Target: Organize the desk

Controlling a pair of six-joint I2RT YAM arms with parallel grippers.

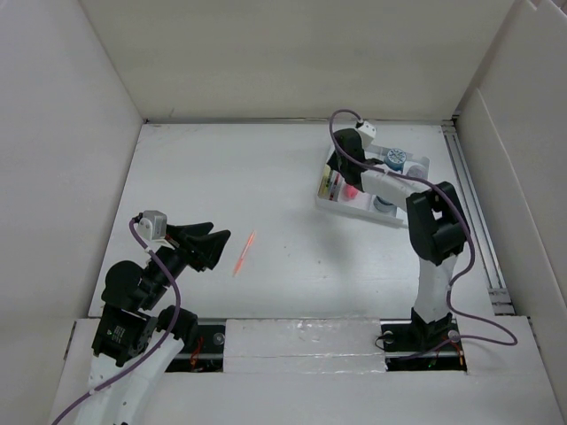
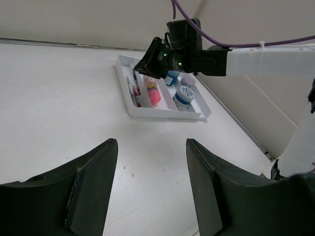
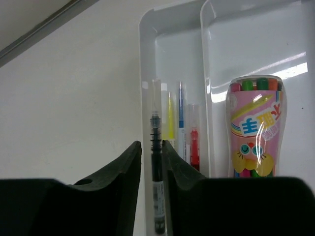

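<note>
Looking from the top camera, the white table (image 1: 266, 177) lies flat between tall white walls and fills most of the view. The left hand (image 1: 220, 248) is over its near left part with the two fingers wide apart, holding nothing. Just beside its tips an orange pen (image 1: 244, 253) lies alone on the table. The right hand (image 1: 339, 173) is over the far right part, above the left side of a white tray (image 1: 350, 210). How far it is open I cannot tell from here.

In the left wrist view, the left hand's fingers (image 2: 93, 187) stand well apart with only bare table between them. Farther off, the tray holds a pink marker pack (image 2: 153, 93) and round blue-and-white containers (image 2: 185, 94).

In the right wrist view, the right hand's fingers (image 3: 129, 167) are nearly together but not closed on a clear pen (image 3: 155, 123) with dark ink, one finger on each side. This pen runs along the left wall of the tray's narrow compartment. A yellow pen (image 3: 170, 118), a blue pen (image 3: 181, 113) and a red pen (image 3: 194, 142) lie there side by side. The marker pack lies in the next compartment to the right.
</note>
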